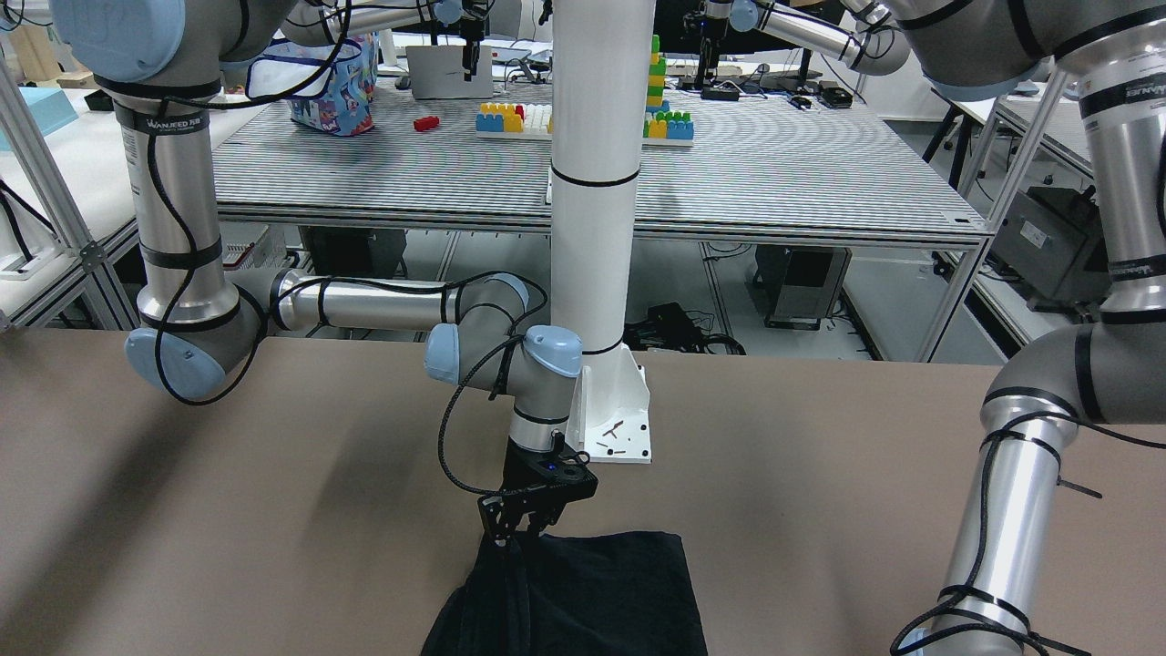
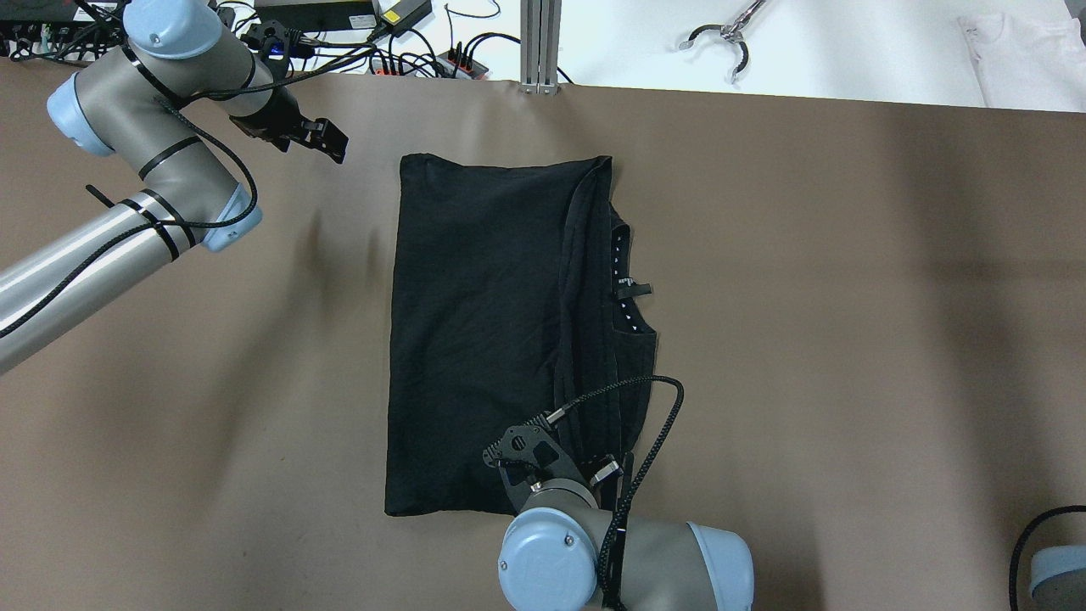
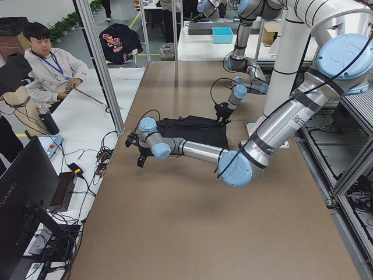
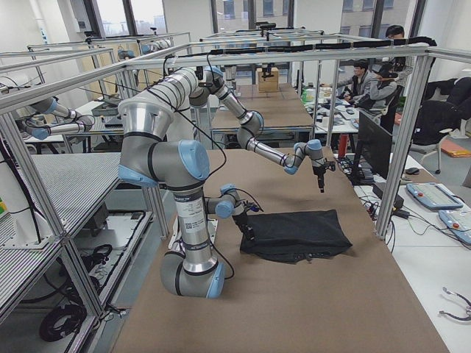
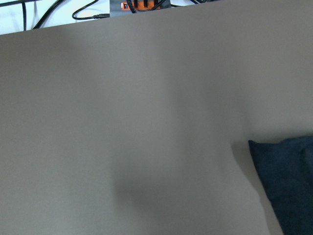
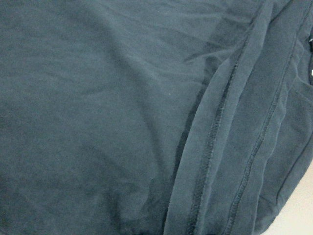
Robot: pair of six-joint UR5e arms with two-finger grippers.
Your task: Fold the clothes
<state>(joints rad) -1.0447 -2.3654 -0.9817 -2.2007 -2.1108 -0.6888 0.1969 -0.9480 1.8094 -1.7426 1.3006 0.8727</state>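
The brown table (image 2: pixel 806 339) fills much of every view but the right wrist view. The 2 arms reach over it. The left arm (image 2: pixel 102 229) comes in from the table's left end and stretches toward the far edge. The right arm (image 2: pixel 628 552) bends down from the robot's edge at mid-table. A white pillar (image 1: pixel 592 228) stands on a base plate at the robot's edge, just beside the right arm's wrist.

1 black garment (image 2: pixel 475 339) lies on the table midway between the left and right ends, with its long sides running from the robot's edge toward the far edge. Its left part is flat and smooth. Along its right part a layer is gathered into long ridges with stitched hems, running from the far-right corner to the near side. The right wrist view shows these hems close up. Past the ridges, a collar with a small label (image 2: pixel 632 288) shows on the garment's right side.

The right fingers (image 1: pixel 510 536) point down at the garment's near side, half open and closing on the gathered cloth, which rises to them in a small peak.

The left fingers (image 2: pixel 331 142) hang above bare table near the far edge, left of the garment's far-left corner and apart from it. They hold nothing, and I cannot tell how wide they stand. The left wrist view shows bare table with that cloth corner at its lower right.
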